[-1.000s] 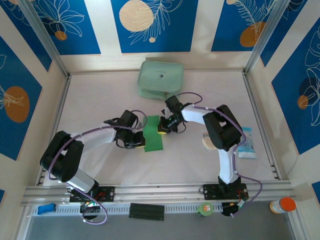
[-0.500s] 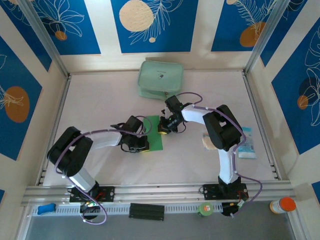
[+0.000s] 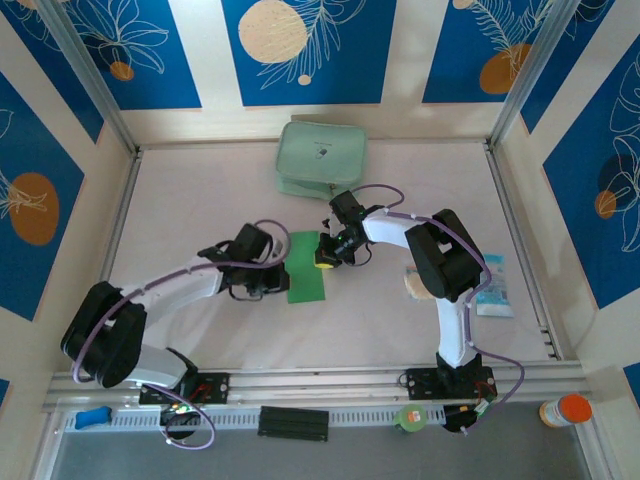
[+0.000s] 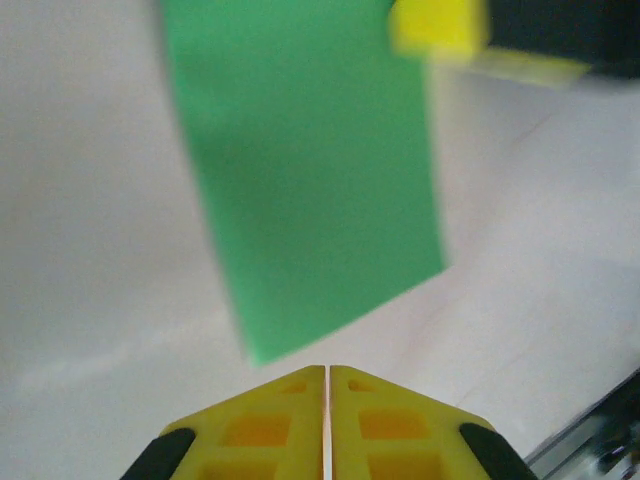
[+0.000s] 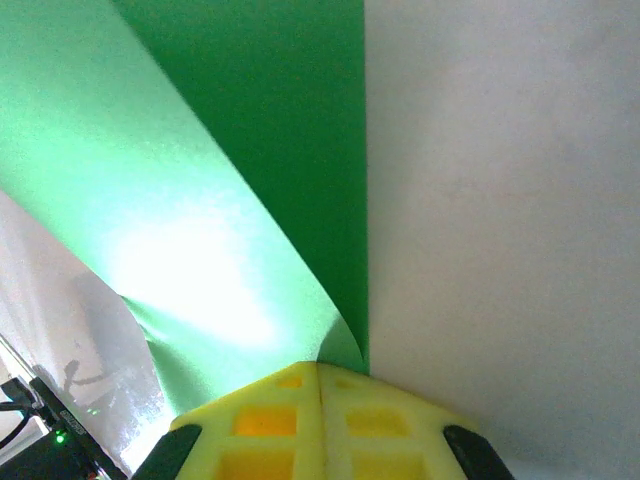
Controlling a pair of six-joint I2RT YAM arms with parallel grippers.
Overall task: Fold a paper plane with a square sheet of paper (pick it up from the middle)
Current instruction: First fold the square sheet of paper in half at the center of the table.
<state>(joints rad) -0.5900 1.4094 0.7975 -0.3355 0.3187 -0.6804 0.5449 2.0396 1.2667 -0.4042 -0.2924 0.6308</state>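
The square sheet of paper (image 3: 307,270), bright green, lies folded into a narrow upright rectangle in the middle of the table; a paper plane is out of view. My right gripper (image 3: 325,256) is shut on the sheet's right edge near its top. In the right wrist view the upper layer (image 5: 190,230) curls up from the fingertips (image 5: 318,368). My left gripper (image 3: 272,281) is shut and empty, just left of the sheet. In the left wrist view its tips (image 4: 327,370) stop short of the sheet's (image 4: 310,160) near corner.
A pale mint zip pouch (image 3: 322,158) lies at the back centre. A white packet (image 3: 493,285) and a round beige object (image 3: 413,285) sit beside the right arm. An orange-capped bottle (image 3: 565,410) stands beyond the front rail.
My left gripper slid right onto the sheet's lower left edge, then drew back left off it. The right gripper stayed put on the sheet.
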